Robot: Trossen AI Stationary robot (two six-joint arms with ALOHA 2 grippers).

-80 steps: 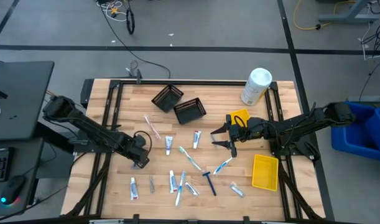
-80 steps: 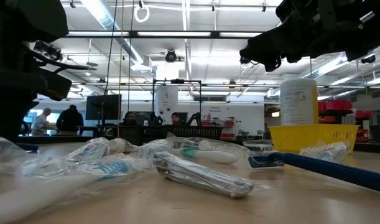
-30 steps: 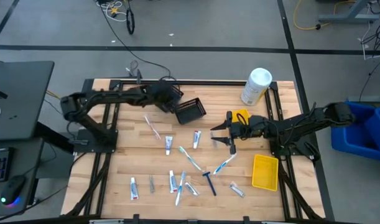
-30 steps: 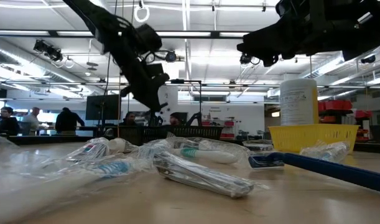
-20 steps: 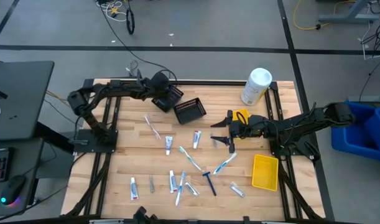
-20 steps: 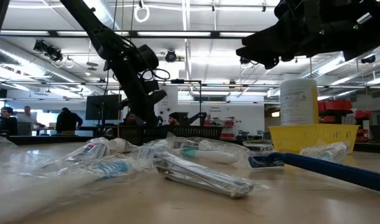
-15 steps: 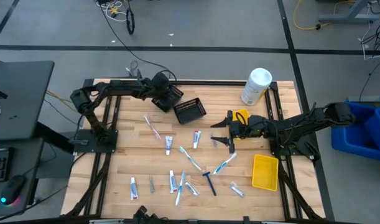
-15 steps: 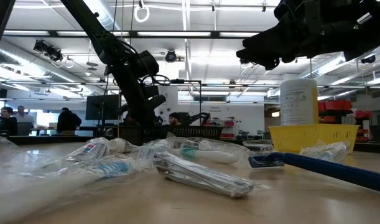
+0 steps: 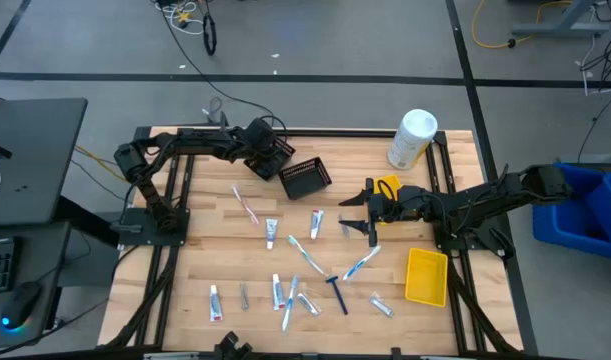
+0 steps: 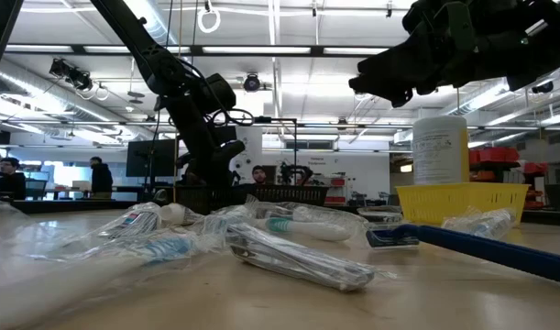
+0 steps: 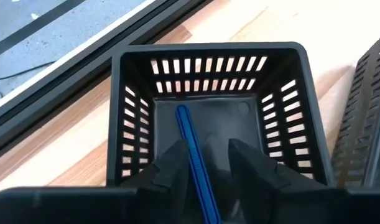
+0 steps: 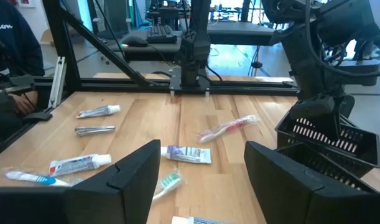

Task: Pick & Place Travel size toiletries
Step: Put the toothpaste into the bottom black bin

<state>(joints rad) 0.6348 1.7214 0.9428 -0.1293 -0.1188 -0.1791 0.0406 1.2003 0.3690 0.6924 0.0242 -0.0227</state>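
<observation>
A thin blue razor handle [image 11: 193, 149] stands tilted inside the square black mesh basket [image 11: 130, 118] at the far left of my wooden slatted table [image 9: 435, 320]; I see it rising between the left gripper's [image 11: 205, 165] two dark fingers, parted with a gap on each side of it. Whether they touch it I cannot tell. Beside that basket lies a second black mesh basket [image 9: 306, 177]. White mini toothpaste tubes [image 9: 271, 233], blue-white toothbrushes [image 9: 306, 254] and a dark blue razor [image 9: 337, 293] lie scattered mid-table. My right gripper [image 9: 357, 214] hovers over them, jaws spread and empty, near a yellow bin [image 9: 426, 276] and a white cylindrical canister [image 9: 412, 138]
</observation>
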